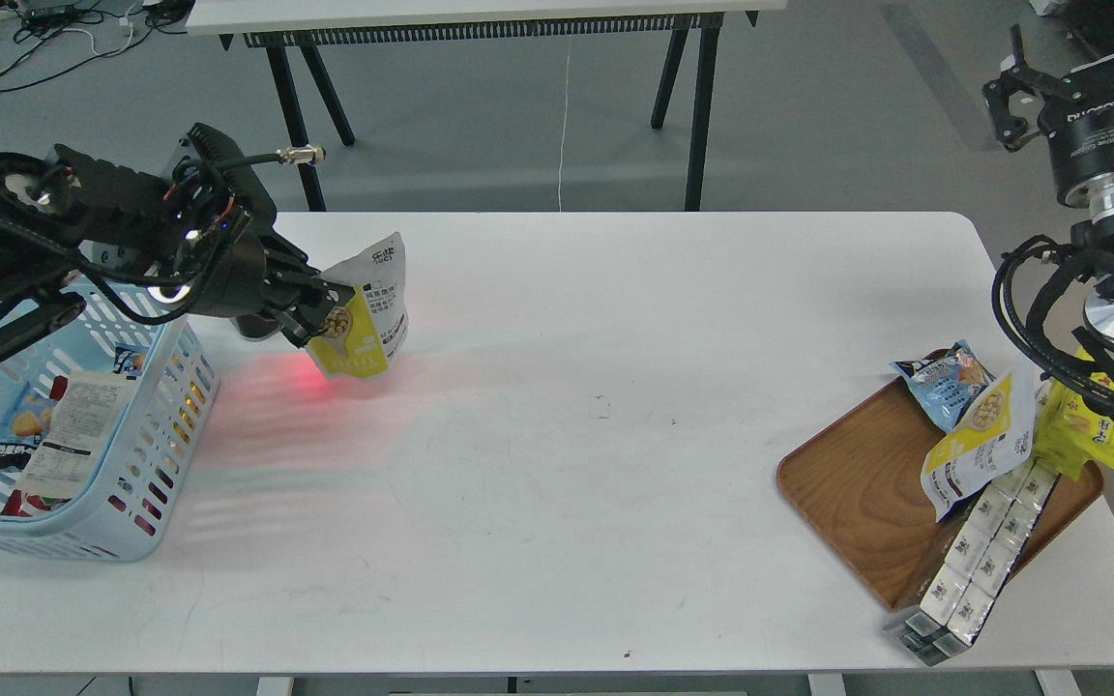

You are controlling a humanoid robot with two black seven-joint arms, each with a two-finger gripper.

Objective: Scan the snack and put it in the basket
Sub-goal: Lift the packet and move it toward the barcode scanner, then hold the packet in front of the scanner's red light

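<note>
While the left gripper (317, 311) sits in the upper left of the frame, its two fingers are pinched tight on the left edge of the snack (366, 312) — the white and yellow pouch with the bean picture — so it hangs tilted just above the white table (557, 483), its top corner leaning to the right. A red glow (310, 382) spreads on the tabletop right under and to the left of the pouch. Just left of that, at the left edge of the frame, is the light blue basket (146, 464), with a few packets already lying inside; the pouch is near its right rim but still outside it, over the table. Over at the far right, the right gripper (1016, 92) is up in the top corner, well apart from everything, and it's too dark and end-on to tell how far apart its fingers are, though nothing seems to be in it. Lower right has the brown wooden tray (857, 483) holding a pale blue packet (944, 379), another white and yellow pouch (982, 440), a bright yellow pack (1084, 430) and a long silvery box (978, 561) that sticks out over the tray's near edge.
</note>
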